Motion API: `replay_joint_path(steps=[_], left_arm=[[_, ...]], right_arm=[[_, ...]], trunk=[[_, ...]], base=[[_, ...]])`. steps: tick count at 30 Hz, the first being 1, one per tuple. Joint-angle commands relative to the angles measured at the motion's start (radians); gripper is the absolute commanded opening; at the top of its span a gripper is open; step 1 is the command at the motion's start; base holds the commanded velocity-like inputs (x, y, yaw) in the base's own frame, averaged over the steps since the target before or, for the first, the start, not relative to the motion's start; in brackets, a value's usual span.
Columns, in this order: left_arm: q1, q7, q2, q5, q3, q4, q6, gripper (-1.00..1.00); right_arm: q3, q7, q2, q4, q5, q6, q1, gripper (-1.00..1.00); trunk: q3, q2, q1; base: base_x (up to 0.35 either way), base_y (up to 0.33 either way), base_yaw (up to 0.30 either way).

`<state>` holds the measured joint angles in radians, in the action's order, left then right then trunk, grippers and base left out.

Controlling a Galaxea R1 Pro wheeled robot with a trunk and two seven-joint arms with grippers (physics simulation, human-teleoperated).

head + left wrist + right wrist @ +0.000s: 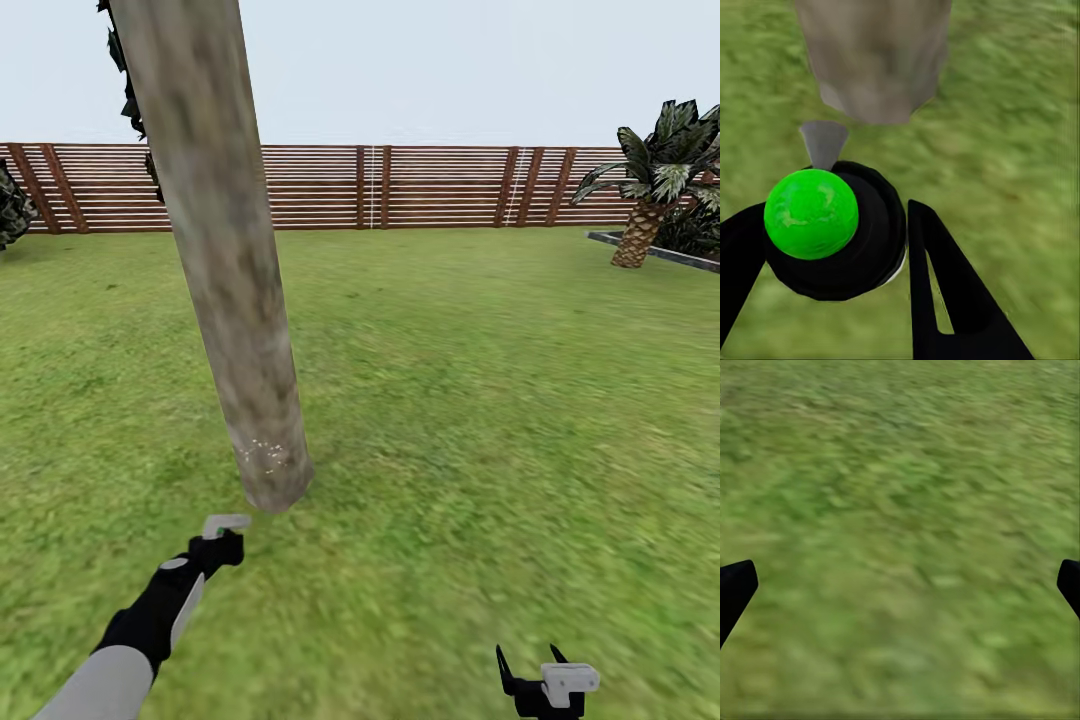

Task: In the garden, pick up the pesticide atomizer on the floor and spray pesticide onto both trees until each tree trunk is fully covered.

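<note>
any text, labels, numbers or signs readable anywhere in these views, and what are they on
None can be read.
Pesticide atomizer in the left claw: no label shows on its dark body or green top.
Tree trunk: bare mottled bark with a few pale specks near the base, no lettering.
Fence: plain slats, no sign.
Right claw: no markings.

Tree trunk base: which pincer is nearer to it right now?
Left. The left pincer, holding the atomizer, sits just short of the tree trunk; the right pincer hangs open over grass, well off to the side.
</note>
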<state>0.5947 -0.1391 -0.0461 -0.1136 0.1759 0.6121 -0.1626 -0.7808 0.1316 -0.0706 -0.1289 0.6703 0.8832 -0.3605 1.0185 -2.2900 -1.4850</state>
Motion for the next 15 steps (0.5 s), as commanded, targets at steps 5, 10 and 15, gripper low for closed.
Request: replay_joint_path(steps=[5,10,15], left_arm=[[0.01,-0.001,0.047,-0.004,-0.003,0.006,0.0,-1.0],[0.005,0.004,0.078,-0.003,-0.121,0.067,-0.053,-1.0],[-0.001,0.003,0.053,-0.001,-0.071,0.179,-0.105,-1.0]], right_arm=[[0.0,-0.001,0.0,0.0,0.0,-0.001,0.0,1.0],[0.0,0.0,0.0,0.001,0.0,-0.001,0.0,1.0],[0.0,0.0,0.0,0.002,0.002,-0.001,0.0,1.0]], trunk=[[0.0,0.0,0.0],[0.0,0.0,0.0],[0.0,0.0,0.0]], base=[[0.0,0.0,0.0],[-0.016,0.001,0.0],[-0.194,0.041,0.0]])
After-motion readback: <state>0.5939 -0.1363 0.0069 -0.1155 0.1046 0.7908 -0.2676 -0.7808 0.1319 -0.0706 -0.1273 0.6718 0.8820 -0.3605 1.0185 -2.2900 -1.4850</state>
